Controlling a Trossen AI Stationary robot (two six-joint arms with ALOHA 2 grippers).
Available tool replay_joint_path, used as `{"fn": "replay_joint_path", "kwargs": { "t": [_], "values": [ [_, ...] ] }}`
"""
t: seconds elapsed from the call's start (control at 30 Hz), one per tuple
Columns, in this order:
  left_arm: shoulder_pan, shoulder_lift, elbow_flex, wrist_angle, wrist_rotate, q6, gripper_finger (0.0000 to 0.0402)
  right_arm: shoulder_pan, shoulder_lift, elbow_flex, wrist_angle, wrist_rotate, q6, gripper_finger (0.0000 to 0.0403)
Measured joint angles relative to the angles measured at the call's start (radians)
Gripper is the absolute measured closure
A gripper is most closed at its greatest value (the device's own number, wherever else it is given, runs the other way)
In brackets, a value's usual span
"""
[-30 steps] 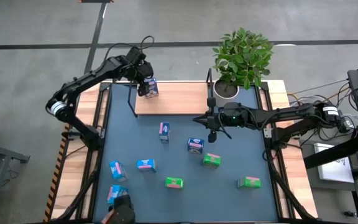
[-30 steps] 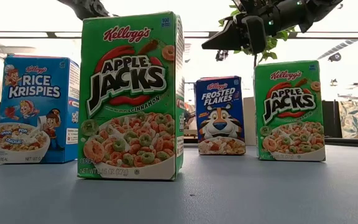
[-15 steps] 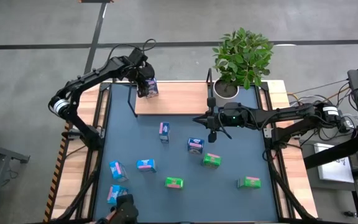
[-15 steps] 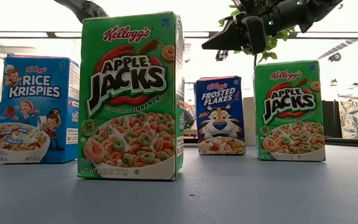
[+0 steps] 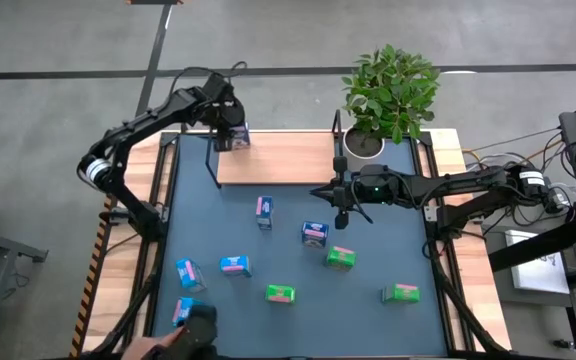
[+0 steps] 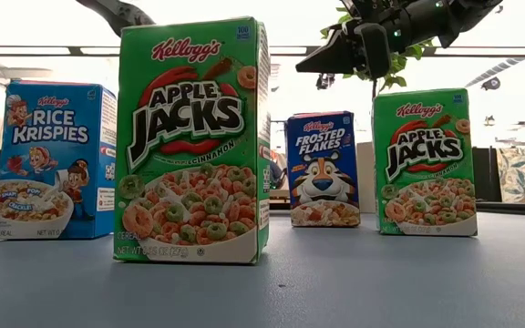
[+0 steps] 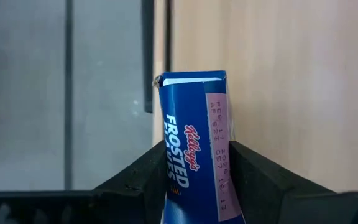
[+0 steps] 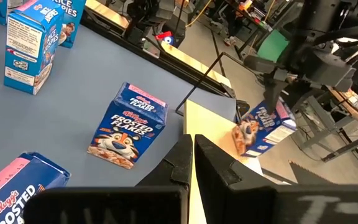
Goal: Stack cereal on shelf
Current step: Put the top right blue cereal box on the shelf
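Observation:
My left gripper (image 5: 232, 133) is shut on a dark blue Frosted Flakes box (image 7: 194, 137) over the far left corner of the shelf's wooden board (image 5: 288, 160). The box also shows in the right wrist view (image 8: 263, 127). My right gripper (image 5: 340, 197) is shut and empty, above the table just near of the shelf's right end. Several small cereal boxes stand or lie on the blue mat: dark blue (image 5: 314, 233), green (image 5: 341, 258) and light blue (image 5: 234, 265). My left gripper pinches the Frosted Flakes box by its two broad faces (image 7: 166, 155) between its two fingers (image 7: 143, 177), coming from above. In the right wrist view the box hangs tilted, its lower corner (image 8: 244, 144) at the board; whether it touches, I cannot tell.
A potted plant (image 5: 388, 95) stands at the shelf's far right. The shelf's black wire end (image 5: 213, 160) is beside the left gripper. A person's hand with a dark thing (image 5: 198, 335) shows at the table's near edge. In the low view an Apple Jacks box (image 6: 194, 141) stands close.
My left gripper has closed on the Frosted Flakes box. The hand at the near edge has shifted slightly.

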Motion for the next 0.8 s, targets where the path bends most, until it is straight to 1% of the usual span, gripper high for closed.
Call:
{"fn": "replay_joint_path", "kwargs": {
  "t": [0.23, 0.43, 0.8],
  "values": [
    [0.041, -0.001, 0.011, 0.007, 0.079, 0.018, 0.0258, 0.0, 0.0, 0.0, 0.0, 0.0, 0.001, 0.0394],
    [0.043, -0.001, 0.011, -0.008, 0.079, 0.055, 0.0258, 0.0, 0.0, 0.0, 0.0, 0.0, 0.001, 0.0394],
    [0.045, -0.002, 0.006, 0.0, 0.073, 0.059, 0.0258, 0.0, 0.0, 0.0, 0.0, 0.0, 0.001, 0.0394]
  ]
}}
